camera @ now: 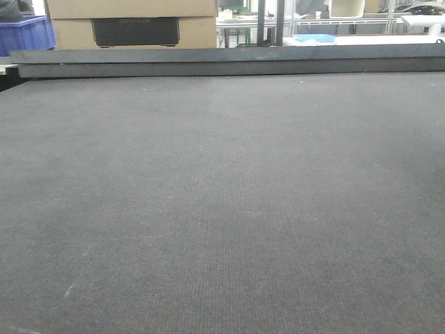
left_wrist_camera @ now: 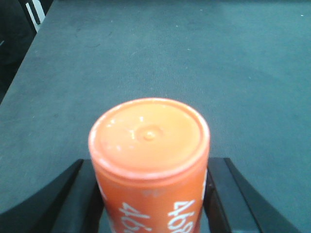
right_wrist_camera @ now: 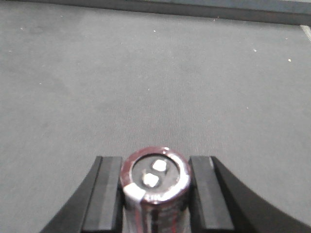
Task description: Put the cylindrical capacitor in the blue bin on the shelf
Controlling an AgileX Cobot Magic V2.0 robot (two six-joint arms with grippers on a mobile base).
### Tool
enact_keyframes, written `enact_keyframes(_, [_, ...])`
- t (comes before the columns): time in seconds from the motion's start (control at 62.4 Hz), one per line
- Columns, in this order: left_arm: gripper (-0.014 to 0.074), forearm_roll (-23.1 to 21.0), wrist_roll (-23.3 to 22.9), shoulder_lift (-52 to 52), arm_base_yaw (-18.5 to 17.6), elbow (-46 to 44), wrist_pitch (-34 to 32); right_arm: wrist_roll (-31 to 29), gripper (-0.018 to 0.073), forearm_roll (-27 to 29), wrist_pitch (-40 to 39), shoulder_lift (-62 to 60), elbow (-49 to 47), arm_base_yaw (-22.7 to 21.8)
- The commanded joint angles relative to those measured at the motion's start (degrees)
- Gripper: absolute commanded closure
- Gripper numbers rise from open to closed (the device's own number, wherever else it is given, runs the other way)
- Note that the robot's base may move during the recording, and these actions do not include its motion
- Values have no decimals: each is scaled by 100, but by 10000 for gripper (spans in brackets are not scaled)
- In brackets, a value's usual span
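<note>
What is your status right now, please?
Right gripper shut on cylindrical capacitor. Left gripper shut on orange cylinder. Nothing on grey mat ahead.

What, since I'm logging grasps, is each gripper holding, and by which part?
Left gripper: orange cylinder, clamped across its sides. Right gripper: cylindrical capacitor, clamped across its sides.

Orange cylinder (left_wrist_camera: 149,145) with white digits, grey felt mat (camera: 222,209), cardboard boxes (camera: 132,8) beyond

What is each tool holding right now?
Left tool: closed on the orange cylinder.
Right tool: closed on the capacitor.
</note>
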Motion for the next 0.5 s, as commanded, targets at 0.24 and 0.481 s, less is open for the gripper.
enact_keyframes(0.24, [707, -2, -2, -529, -32, 167, 70, -8, 721, -40, -30, -550, 236, -1])
enact_keyframes(0.481, [707, -2, -2, -529, -32, 167, 70, -8, 721, -40, -40, -549, 236, -1])
